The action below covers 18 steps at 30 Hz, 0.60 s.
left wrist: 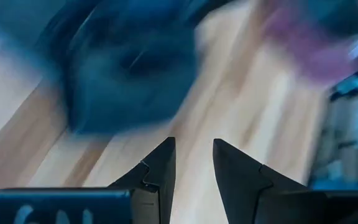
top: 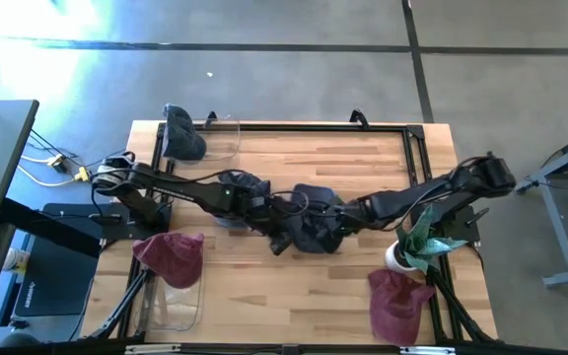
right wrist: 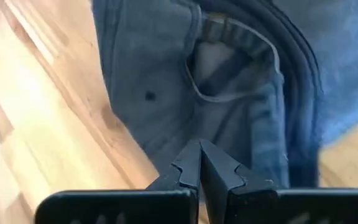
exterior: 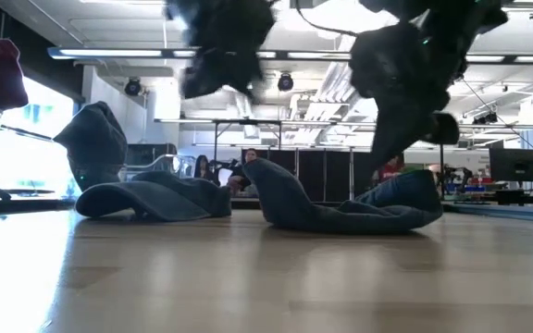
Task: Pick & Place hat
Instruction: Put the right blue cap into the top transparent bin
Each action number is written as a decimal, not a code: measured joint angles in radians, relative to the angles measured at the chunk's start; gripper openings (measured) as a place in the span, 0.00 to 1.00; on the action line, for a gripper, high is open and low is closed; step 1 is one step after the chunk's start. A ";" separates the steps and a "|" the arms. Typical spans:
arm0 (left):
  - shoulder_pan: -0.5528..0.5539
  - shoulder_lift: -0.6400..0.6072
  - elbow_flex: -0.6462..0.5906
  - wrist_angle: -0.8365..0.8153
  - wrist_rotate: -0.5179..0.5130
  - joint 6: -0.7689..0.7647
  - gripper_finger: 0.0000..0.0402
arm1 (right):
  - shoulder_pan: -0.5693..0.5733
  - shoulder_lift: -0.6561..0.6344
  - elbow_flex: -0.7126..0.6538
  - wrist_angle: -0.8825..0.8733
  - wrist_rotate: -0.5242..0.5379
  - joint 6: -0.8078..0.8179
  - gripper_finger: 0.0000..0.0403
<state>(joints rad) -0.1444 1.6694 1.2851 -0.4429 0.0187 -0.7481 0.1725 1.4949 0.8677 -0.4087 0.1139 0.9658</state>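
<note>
Two dark blue hats lie on the wooden table's middle: one (top: 240,185) (exterior: 146,199) toward the left, one (top: 314,197) (exterior: 340,211) (right wrist: 154,81) beside it, hollow side up in the right wrist view. My right gripper (top: 339,219) (exterior: 387,157) (right wrist: 199,149) is shut, with its tips above this second hat. My left gripper (top: 282,240) (left wrist: 194,149) hangs open above the table next to the same hat (left wrist: 129,68), nothing between its fingers. My right gripper's shut fingertips (right wrist: 188,163) hover above the hat's cloth close to its edge (right wrist: 166,146). They come slanting down from the table's right side. Whether any cloth is caught between them, I cannot tell. The hat lies on the table.
A clear bin (top: 215,138) at the far left holds another blue hat (top: 183,133). A maroon hat (top: 171,256) hangs over a clear bin at the near left. A second maroon hat (top: 397,301) and a potted plant (top: 417,242) sit at the near right.
</note>
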 joint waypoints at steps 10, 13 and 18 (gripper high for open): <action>0.041 0.191 -0.003 0.181 -0.135 0.035 0.26 | 0.010 0.108 0.000 -0.102 0.153 0.010 0.00; 0.047 0.213 -0.003 0.062 -0.160 0.005 0.26 | 0.023 0.110 0.000 -0.196 0.206 0.100 0.00; 0.046 0.213 -0.003 -0.097 -0.223 -0.028 0.26 | 0.056 0.083 0.000 -0.274 0.244 0.176 0.00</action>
<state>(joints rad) -0.0983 1.8824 1.2820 -0.5400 -0.2047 -0.7766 0.2284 1.5778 0.8677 -0.6830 0.3576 1.1416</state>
